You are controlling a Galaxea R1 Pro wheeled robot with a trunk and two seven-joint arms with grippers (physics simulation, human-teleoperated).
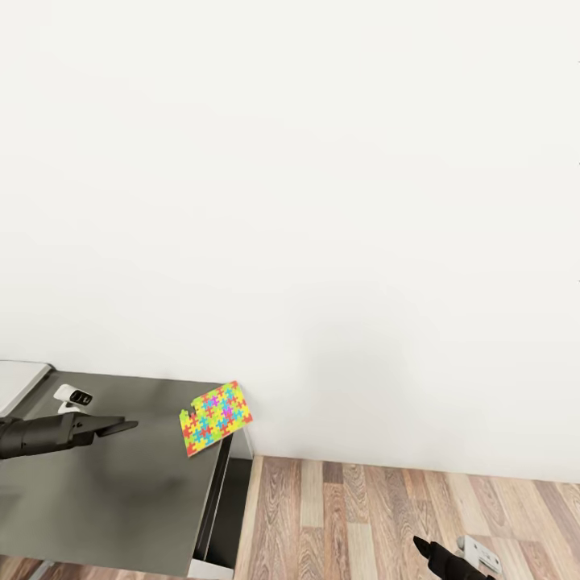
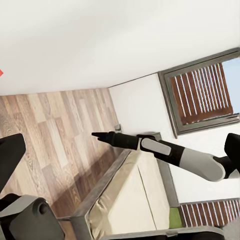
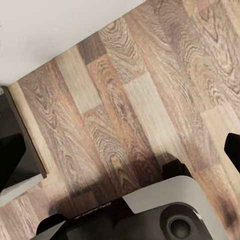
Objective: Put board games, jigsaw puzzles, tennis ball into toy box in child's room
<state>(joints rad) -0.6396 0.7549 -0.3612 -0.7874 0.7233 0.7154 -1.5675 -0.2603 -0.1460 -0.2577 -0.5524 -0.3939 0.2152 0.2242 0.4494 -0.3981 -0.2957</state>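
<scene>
One jigsaw puzzle (image 1: 215,417), a flat square in yellow, pink, blue and green, lies at the far right corner of the grey table (image 1: 121,499), slightly over its edge. My left gripper (image 1: 121,424) hovers over the table, a hand's width left of the puzzle, pointing at it, open and empty. Its dark fingers (image 2: 10,160) stand far apart in the left wrist view. My right gripper (image 1: 420,545) hangs low over the wooden floor to the right of the table, open and empty. The bed (image 2: 127,200) shows as a cream mattress. The board games and tennis ball are out of view.
A pale grey corner (image 1: 18,383) lies at the table's far left; I cannot tell whether it is the toy box. A white wall (image 1: 322,201) rises right behind the table. Wood floor (image 1: 387,515) stretches to the right. A window with blinds (image 2: 202,92) is beyond the bed.
</scene>
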